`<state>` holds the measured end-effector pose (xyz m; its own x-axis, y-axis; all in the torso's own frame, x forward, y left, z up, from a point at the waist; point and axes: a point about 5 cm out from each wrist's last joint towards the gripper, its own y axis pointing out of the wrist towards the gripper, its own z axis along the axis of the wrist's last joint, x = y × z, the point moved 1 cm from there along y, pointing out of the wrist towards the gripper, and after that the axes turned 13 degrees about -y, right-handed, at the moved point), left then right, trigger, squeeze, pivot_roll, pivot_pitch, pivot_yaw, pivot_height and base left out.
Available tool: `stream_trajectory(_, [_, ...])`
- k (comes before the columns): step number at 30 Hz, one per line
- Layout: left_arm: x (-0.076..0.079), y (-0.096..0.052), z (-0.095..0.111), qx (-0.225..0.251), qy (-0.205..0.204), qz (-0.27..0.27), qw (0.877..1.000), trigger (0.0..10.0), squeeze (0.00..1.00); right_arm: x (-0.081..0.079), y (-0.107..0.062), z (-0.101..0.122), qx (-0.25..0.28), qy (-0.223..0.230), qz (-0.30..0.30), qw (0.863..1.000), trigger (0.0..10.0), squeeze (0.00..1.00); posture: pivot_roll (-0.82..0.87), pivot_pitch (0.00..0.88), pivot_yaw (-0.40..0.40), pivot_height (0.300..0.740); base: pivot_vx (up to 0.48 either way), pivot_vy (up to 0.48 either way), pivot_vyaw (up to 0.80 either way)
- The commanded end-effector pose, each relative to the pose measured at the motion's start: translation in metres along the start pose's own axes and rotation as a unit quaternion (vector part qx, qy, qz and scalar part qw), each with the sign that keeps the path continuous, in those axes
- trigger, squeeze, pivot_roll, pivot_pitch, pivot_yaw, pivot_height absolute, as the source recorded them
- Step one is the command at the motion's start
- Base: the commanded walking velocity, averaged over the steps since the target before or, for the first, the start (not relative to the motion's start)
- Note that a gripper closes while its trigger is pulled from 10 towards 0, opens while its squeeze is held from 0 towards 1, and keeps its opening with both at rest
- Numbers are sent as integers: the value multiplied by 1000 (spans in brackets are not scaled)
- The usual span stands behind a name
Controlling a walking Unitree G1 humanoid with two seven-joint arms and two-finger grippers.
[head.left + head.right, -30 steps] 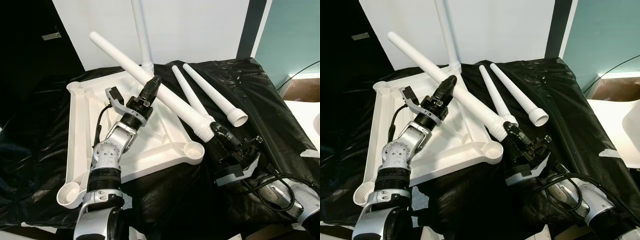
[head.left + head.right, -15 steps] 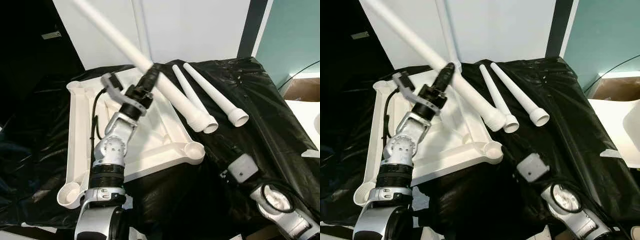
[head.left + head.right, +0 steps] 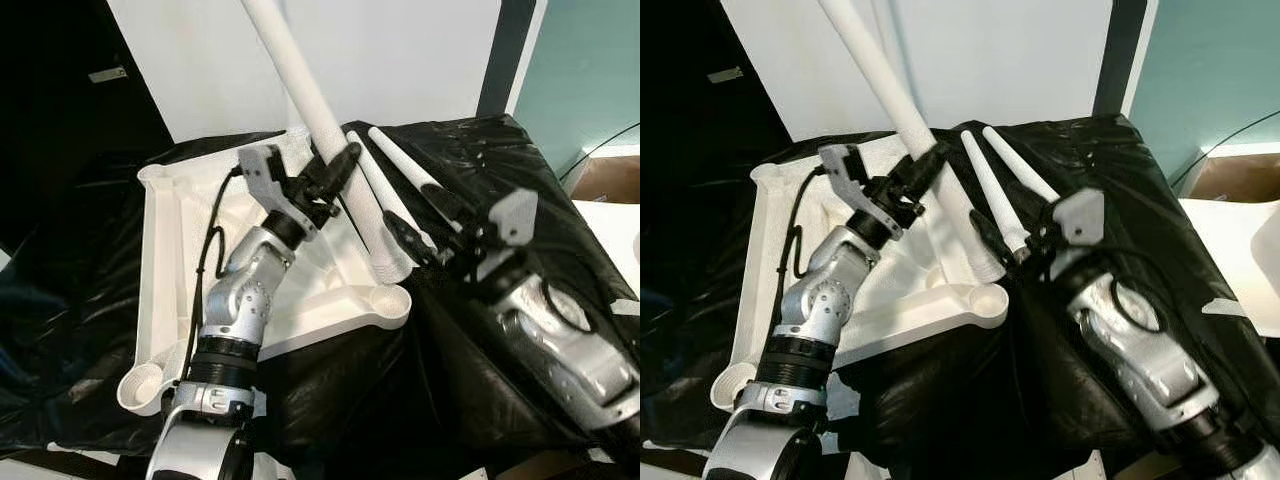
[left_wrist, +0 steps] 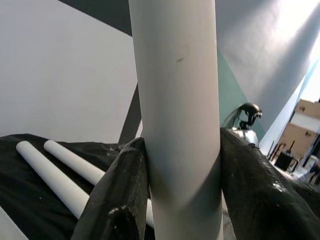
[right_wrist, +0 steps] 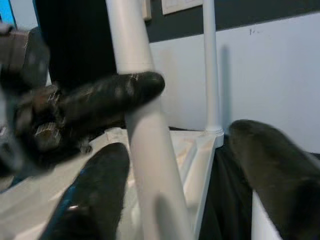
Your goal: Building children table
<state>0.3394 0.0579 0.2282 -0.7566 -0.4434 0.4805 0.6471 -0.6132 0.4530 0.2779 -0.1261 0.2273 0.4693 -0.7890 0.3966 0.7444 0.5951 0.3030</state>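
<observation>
Left tool (image 3: 335,170) clenched on table leg (image 3: 300,90), right tool (image 3: 425,225) seemingly spread beside it

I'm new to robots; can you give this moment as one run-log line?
left pincer: shut on table leg, raised steeply | right pincer: open beside leg's lower end | tabletop: upside down on black sheet

White wall panel (image 3: 400,60) at far centre. Teal wall (image 3: 590,70) at far right. Black sheet (image 3: 560,200) over the work surface.

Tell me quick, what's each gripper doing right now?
Left gripper: shut on the leg.
Right gripper: open, holding nothing.
</observation>
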Motion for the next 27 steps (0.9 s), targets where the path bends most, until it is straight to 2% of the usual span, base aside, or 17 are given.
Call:
stream_trajectory(1, [14,-2,1,-14,25,-93,995,0,0,-1,3,-11,-36,17,22,999,10000,953,-87,0,100,740,0,0,0])
stream_trajectory(2, [15,-2,1,-14,26,-94,995,0,0,-2,4,-13,-41,16,28,999,10000,953,-87,0,100,740,0,0,0])
stream_trajectory(3, [15,-2,1,-14,28,-95,995,0,0,-2,4,-13,-46,18,33,998,10000,0,-87,0,100,740,0,0,0])
stream_trajectory(8, [18,-4,-2,-18,37,-98,994,0,0,-7,15,-22,-64,29,65,995,10000,0,-72,0,94,740,0,0,0])
stream_trajectory(16, [24,-5,-1,-12,37,-104,994,0,0,-27,29,-34,-91,60,131,985,9882,0,-55,0,87,740,0,0,0])
stream_trajectory(17, [25,-5,-1,-11,38,-104,994,0,0,-30,29,-36,-97,63,140,983,0,0,-49,0,83,740,0,0,0])
stream_trajectory(27, [28,-5,2,-3,36,-107,994,0,0,-31,27,-42,-118,71,143,980,0,0,-51,0,84,740,0,0,0])
